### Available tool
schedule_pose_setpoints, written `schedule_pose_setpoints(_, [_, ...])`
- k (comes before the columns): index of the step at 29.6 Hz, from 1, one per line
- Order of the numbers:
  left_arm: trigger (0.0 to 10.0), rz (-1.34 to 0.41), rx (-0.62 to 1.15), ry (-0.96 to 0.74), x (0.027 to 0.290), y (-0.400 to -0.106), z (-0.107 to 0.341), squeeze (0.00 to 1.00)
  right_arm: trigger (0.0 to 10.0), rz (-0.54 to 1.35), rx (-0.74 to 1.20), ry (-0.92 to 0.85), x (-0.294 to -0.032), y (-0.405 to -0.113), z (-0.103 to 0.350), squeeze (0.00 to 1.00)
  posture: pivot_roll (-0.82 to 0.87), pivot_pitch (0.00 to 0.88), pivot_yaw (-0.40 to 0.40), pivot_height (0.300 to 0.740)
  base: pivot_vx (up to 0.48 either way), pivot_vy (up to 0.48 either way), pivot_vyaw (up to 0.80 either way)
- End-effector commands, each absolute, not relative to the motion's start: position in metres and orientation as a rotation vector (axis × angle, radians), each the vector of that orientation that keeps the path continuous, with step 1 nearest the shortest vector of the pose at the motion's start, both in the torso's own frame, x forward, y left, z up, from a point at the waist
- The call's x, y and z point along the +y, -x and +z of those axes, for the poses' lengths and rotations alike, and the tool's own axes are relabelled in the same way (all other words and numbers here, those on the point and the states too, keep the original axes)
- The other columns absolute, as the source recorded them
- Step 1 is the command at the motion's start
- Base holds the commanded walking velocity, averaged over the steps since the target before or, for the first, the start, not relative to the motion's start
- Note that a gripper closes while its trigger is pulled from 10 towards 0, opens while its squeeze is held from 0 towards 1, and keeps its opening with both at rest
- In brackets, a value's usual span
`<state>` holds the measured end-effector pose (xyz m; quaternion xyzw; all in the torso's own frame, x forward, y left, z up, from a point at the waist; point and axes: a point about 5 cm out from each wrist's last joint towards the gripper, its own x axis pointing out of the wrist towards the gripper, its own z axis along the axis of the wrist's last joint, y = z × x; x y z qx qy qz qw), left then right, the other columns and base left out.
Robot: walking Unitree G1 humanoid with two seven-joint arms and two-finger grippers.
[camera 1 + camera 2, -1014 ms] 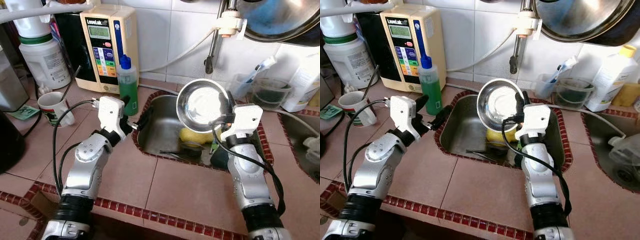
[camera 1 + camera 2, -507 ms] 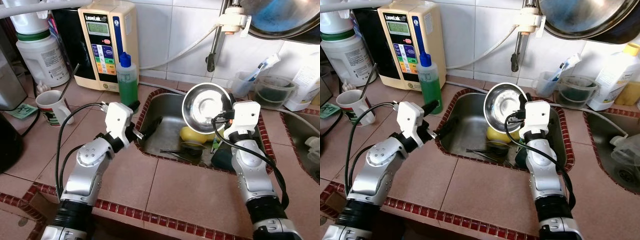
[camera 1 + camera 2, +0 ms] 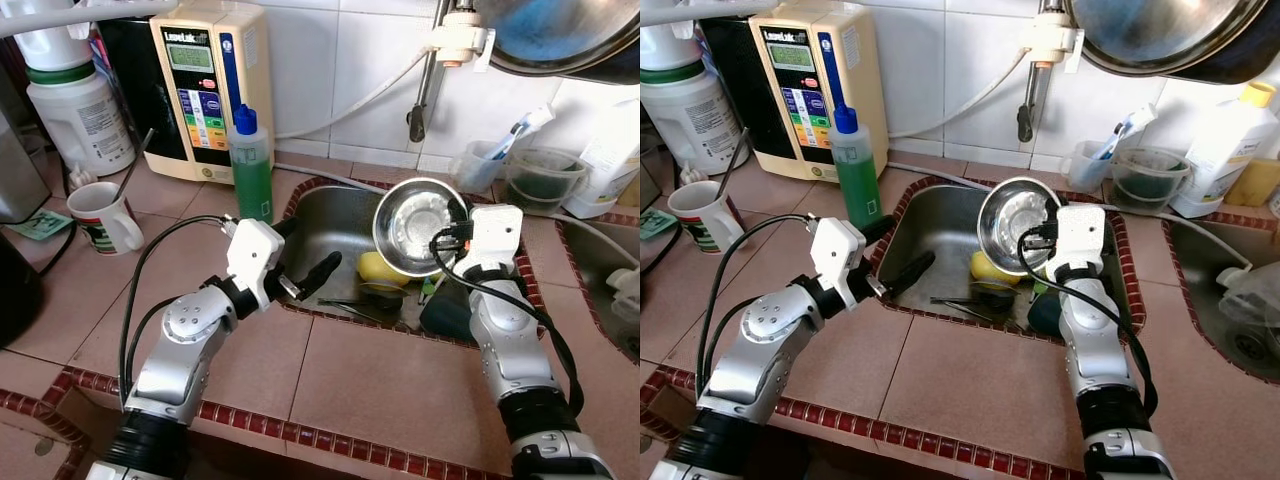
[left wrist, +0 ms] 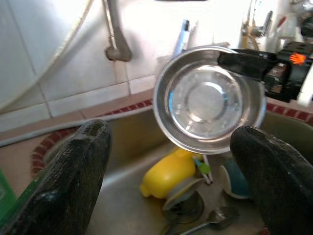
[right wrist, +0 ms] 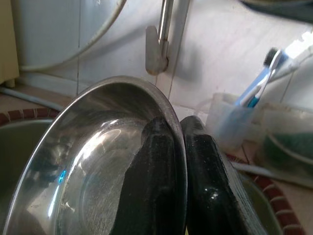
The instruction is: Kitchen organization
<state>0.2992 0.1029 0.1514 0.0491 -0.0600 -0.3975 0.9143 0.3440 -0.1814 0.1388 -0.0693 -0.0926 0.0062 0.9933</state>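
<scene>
The right hand (image 5: 171,147) grips the rim of a steel bowl (image 3: 420,226), one finger inside and one outside, fully closed on the thin wall. The bowl hangs tilted above the sink (image 3: 330,215), its open face turned toward the left arm. Compared with a second ago it sits lower and nearer the basin's right side.

The left hand (image 3: 305,275) has advanced from the bench (image 3: 390,385) edge to a position over the sink's near-left rim. Its fingers (image 4: 80,176) are spread wide and hold nothing; the left wrist view shows the bowl framed between them. Judgement: a handover or a two-handed steadying of the bowl is being prepared, though placement into the sink cannot be ruled out.

Materials: the bowl is polished metal, round, shallow, with a flat base and a bright, possibly wet sheen; likely slippery under a rim grip. The sink is dull stainless steel, bordered by small dark-red tiles set in a larger terracotta-tiled surface. In the basin lie a smooth yellow plastic item (image 3: 378,268), a drain strainer (image 4: 183,198) and a dark teal object (image 3: 445,318). A green bottle (image 3: 251,165) stands just left of the sink.
</scene>
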Motion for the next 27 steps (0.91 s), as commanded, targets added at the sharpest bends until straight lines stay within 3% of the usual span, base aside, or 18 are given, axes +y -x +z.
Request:
schedule_pose_setpoints(1, [10.0, -0.842, -0.128, -0.113, 0.101, -0.296, 0.155, 0.0, 10.0, 0.013, -0.169, 0.115, -0.18, -0.348, 0.14, 0.0, -0.05, 0.026, 0.036, 0.74, 0.0, 0.0, 0.0])
schedule_pose_setpoints(27, [10.0, -0.934, -0.1, -0.107, 0.082, -0.271, 0.152, 0.0, 10.0, 0.174, -0.001, 0.032, -0.175, -0.37, 0.131, 0.0, -0.02, 0.034, 0.024, 0.74, 0.0, 0.0, 0.0])
